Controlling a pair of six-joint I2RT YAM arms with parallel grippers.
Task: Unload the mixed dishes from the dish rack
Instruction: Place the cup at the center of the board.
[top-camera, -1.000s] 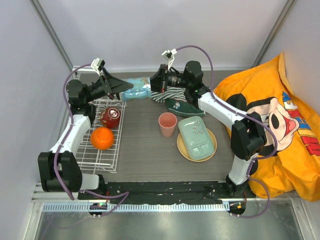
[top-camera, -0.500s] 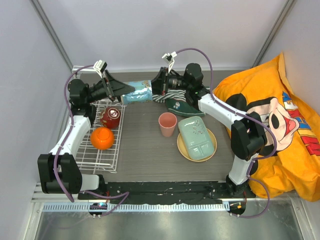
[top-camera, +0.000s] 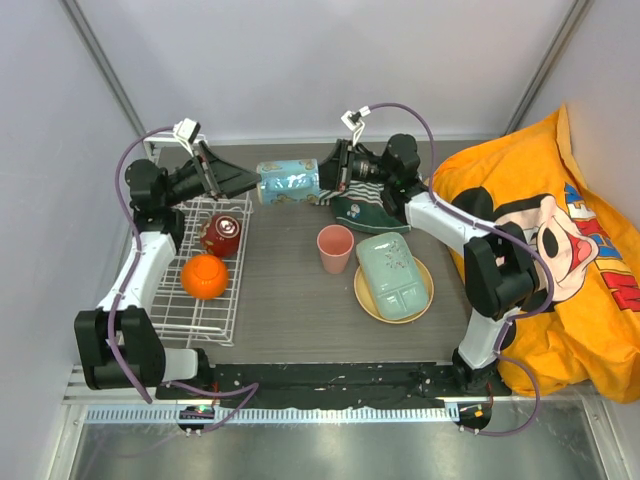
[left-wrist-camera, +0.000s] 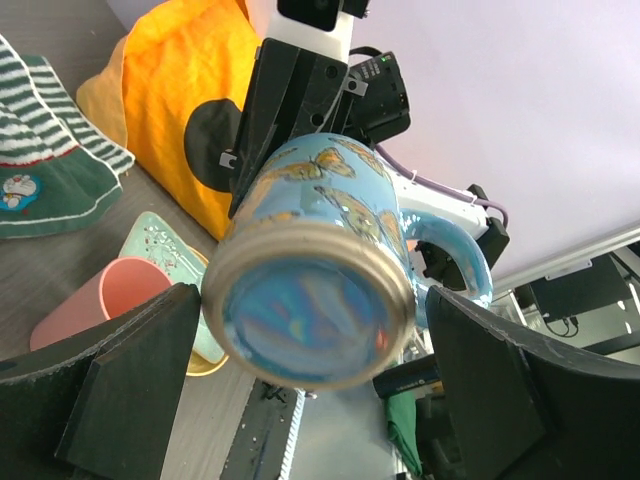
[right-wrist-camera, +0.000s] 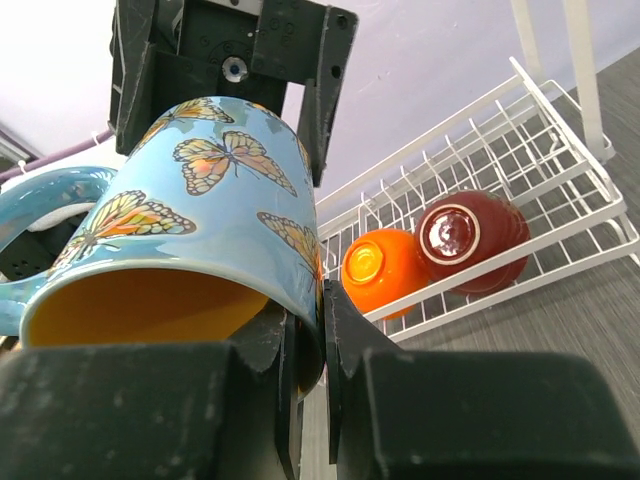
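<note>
Blue butterfly-printed ceramic mug with orange-yellow inside and blue handle (top-camera: 288, 182), lying on its side in mid-air above the far end of the dark wood-grain surface (top-camera: 290, 300), just beyond the white wire-grid dish rack (top-camera: 205, 310) and clear of it. Pinched at the rim by the right tool (top-camera: 324, 178), one finger inside the mouth, one outside. Flanked at the base by the left tool (top-camera: 248, 180), spread wide and apparently touching nothing. Judged a hand-over at its closing stage, all weight on that rim pinch.

To finish it well: draw the left tool straight back along the mug's axis before any sideways swing, sparing the base a knock. Carry slowly with the right arm, given a thin grip, a long lever and a handle sticking out to one side. Turn upright before lowering, then set down on bare surface near the pink plastic cup (top-camera: 335, 248), short of the striped green-and-white cloth (top-camera: 352, 205) and the pale green divided tray (top-camera: 393, 272) on its tan round plate (top-camera: 362, 298). Let go only with the base flat.

Left in the rack: a dark red rounded dish (top-camera: 222, 234) and an orange rounded dish (top-camera: 204, 276), feet showing, within likely reach of the empty left arm.
</note>
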